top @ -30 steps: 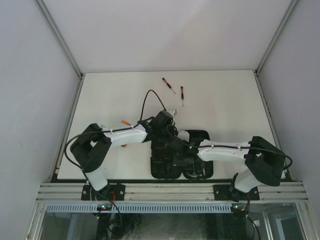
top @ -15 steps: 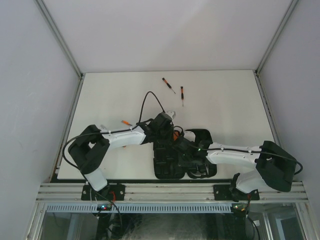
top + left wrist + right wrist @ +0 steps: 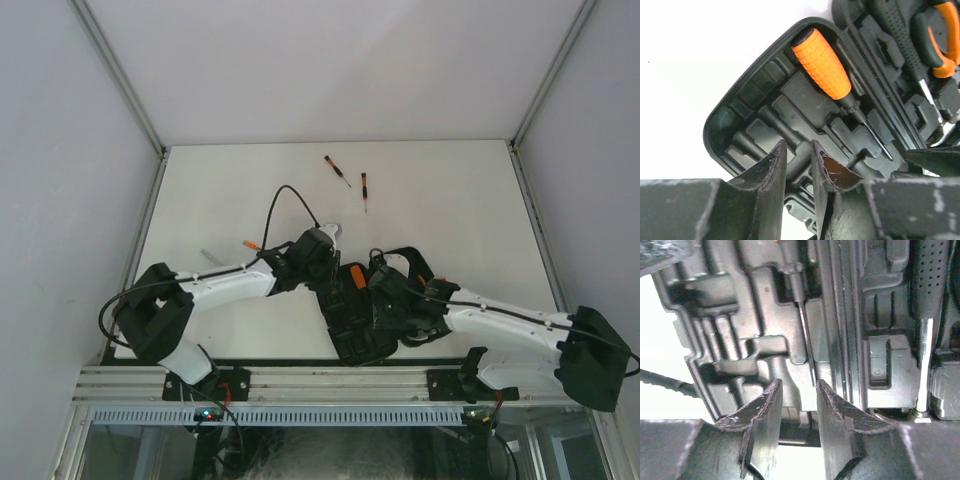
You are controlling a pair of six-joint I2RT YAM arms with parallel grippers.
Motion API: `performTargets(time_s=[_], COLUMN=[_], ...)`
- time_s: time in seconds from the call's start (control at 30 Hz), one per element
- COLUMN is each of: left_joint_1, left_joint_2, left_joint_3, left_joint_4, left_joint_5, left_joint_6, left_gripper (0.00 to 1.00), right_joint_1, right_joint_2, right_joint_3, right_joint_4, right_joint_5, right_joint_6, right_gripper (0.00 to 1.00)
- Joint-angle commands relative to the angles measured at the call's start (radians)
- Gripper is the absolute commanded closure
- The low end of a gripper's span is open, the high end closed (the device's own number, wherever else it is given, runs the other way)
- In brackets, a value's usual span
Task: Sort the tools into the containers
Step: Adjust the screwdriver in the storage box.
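Note:
The black tool case [image 3: 356,338] lies open and skewed near the table's front edge. Its left half [image 3: 747,92] holds a screwdriver with a fat orange handle [image 3: 823,63]. Its right half holds the pliers [image 3: 941,42] and the black-handled hammer [image 3: 900,35]. My left gripper [image 3: 799,150] hovers over empty moulded slots, open a little, nothing between the fingers. My right gripper [image 3: 799,392] is open over the case's near edge [image 3: 765,315], beside the screwdriver's thin shaft [image 3: 804,327], holding nothing. Two thin screwdrivers [image 3: 337,170] [image 3: 365,191] lie at the back of the table.
A small orange-tipped tool [image 3: 251,244] lies on the white table [image 3: 200,190] just behind my left forearm. A black cable [image 3: 285,200] loops above the left wrist. Grey walls close in the table on three sides.
Both grippers have parted their jaws. The case has turned and slid slightly right. The right arm has stretched out to the right, and the left arm has drawn back a little to the left.

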Motion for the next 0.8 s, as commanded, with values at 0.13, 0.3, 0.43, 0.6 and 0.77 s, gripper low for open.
performTargets(time_s=[0.13, 0.3, 0.43, 0.6, 0.77], left_joint_1=[0.010, 0.030, 0.049, 0.067, 0.100], left_joint_2=[-0.182, -0.316, -0.520, -0.689, -0.802], left_joint_3=[0.066, 0.046, -0.016, -0.094, -0.180], left_joint_4=[-0.027, -0.091, -0.180, -0.255, -0.339], left_joint_5=[-0.036, -0.129, -0.272, -0.372, -0.451], left_joint_6=[0.084, 0.101, 0.091, 0.030, -0.076], left_gripper=[0.67, 0.63, 0.53, 0.47, 0.44], right_joint_1=[-0.005, -0.007, -0.010, -0.013, -0.031], right_joint_2=[-0.271, -0.407, -0.523, -0.571, -0.564], right_joint_3=[0.032, 0.027, 0.025, 0.016, 0.015], right_joint_4=[-0.018, -0.076, -0.097, -0.084, -0.068], right_joint_5=[0.082, 0.142, 0.169, 0.178, 0.178], right_joint_6=[-0.110, -0.094, -0.089, -0.096, -0.109], right_gripper=[0.65, 0.61, 0.54, 0.52, 0.51])
